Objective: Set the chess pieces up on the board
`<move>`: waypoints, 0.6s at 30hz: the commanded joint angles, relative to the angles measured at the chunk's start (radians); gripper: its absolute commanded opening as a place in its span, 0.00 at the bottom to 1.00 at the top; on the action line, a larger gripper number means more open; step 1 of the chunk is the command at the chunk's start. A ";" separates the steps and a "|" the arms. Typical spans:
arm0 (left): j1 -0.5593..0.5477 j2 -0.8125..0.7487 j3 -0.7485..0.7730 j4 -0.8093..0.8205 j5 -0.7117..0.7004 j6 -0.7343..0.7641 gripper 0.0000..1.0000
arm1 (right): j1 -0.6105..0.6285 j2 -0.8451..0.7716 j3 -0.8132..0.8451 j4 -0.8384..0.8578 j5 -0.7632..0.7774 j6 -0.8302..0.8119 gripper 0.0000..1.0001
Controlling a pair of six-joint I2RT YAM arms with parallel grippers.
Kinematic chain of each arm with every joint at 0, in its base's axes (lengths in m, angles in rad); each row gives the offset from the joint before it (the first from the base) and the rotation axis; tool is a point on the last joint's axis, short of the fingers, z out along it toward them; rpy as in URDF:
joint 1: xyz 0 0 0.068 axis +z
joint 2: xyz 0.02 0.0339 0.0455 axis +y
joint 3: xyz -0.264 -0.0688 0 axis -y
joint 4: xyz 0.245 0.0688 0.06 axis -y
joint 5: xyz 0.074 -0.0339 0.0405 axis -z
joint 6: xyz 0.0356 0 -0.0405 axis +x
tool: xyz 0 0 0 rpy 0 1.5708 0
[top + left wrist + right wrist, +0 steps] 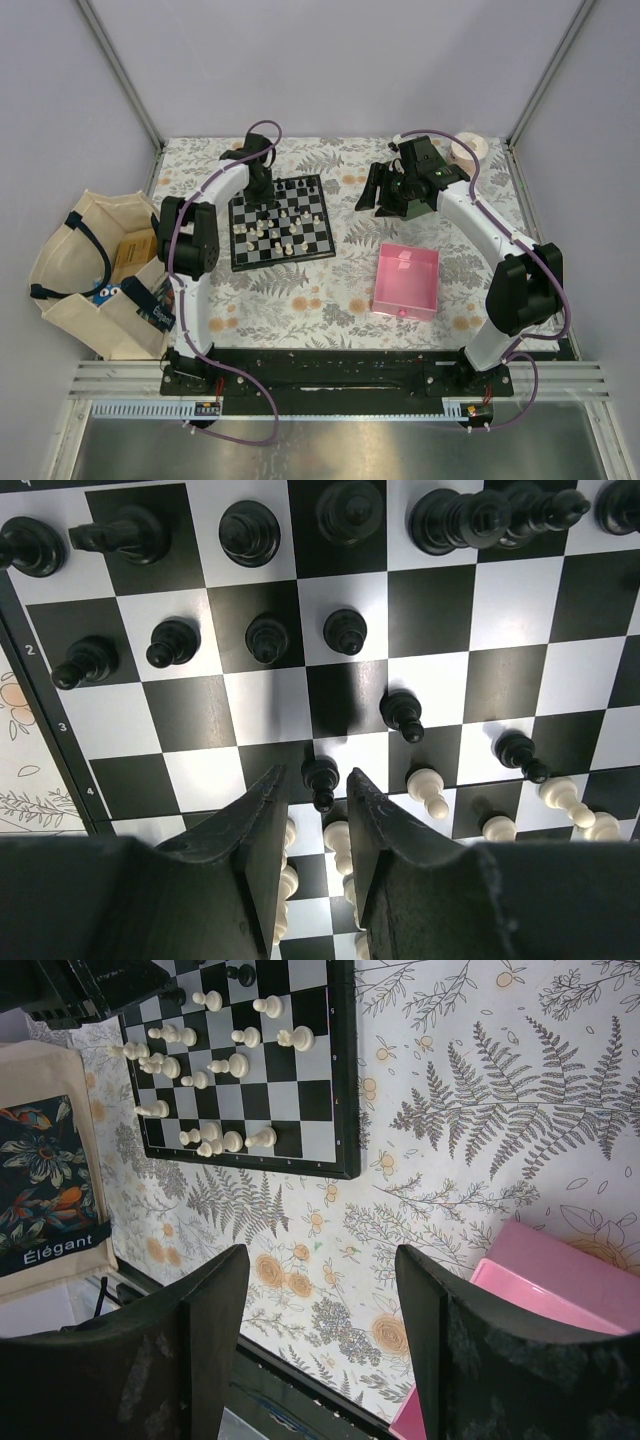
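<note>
Hovering over glossy black pawn [320,777]: left end effector [317,772] apart, right end effector [322,1260] apart.

"Élégant" on bag [45,1160], 2–4 on board [45,690]

Beside my work: pink tray [408,248], cream bag [70,290], flowered desk [300,295].
The square tray lies on the desk's right half, among printed ferns and orange blooms; the cloth bag slumps off the left edge, its dark label [50,1257] reading "Élégant".

Chess pieces [275,232] on board [318,236], tray [407,251] rightward
</note>
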 commanded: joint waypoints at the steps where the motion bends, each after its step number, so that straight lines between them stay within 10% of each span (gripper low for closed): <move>1: -0.002 0.014 0.017 0.008 -0.006 0.008 0.34 | -0.005 -0.025 0.016 0.000 -0.015 -0.010 0.69; 18: -0.002 0.009 0.034 0.010 -0.007 0.003 0.08 | -0.005 -0.024 0.014 0.000 -0.015 -0.013 0.69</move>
